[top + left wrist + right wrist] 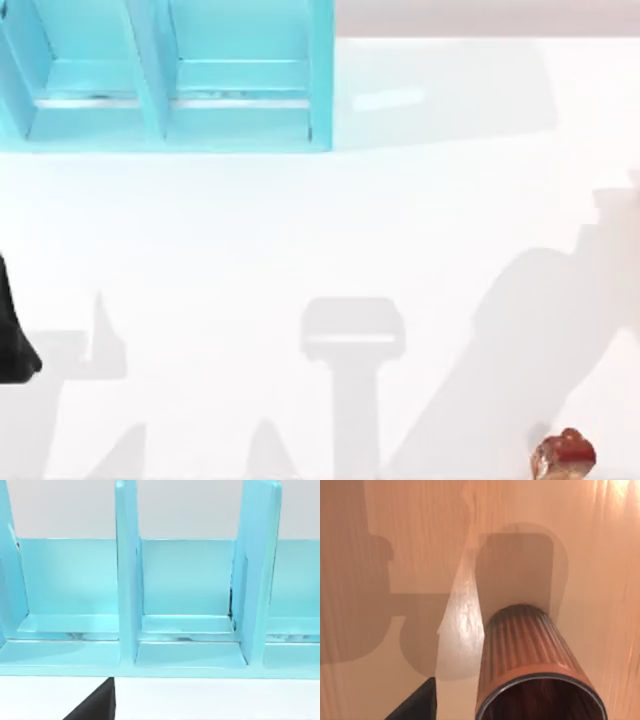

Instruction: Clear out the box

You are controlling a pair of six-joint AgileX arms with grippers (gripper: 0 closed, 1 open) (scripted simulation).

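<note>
Turquoise divided box point(170, 90) far left, compartments bare

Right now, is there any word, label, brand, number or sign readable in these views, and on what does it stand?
None can be read.
Blue box: plain walls and dividers, no lettering.
Ribbed brown cup: no label.
White table: bare of print.

Overhead top view, left wrist close facing blue box point(185, 600), right wrist downward

White table point(250, 250), blue box point(240, 75), possibly a brown cup point(563, 457)
</note>
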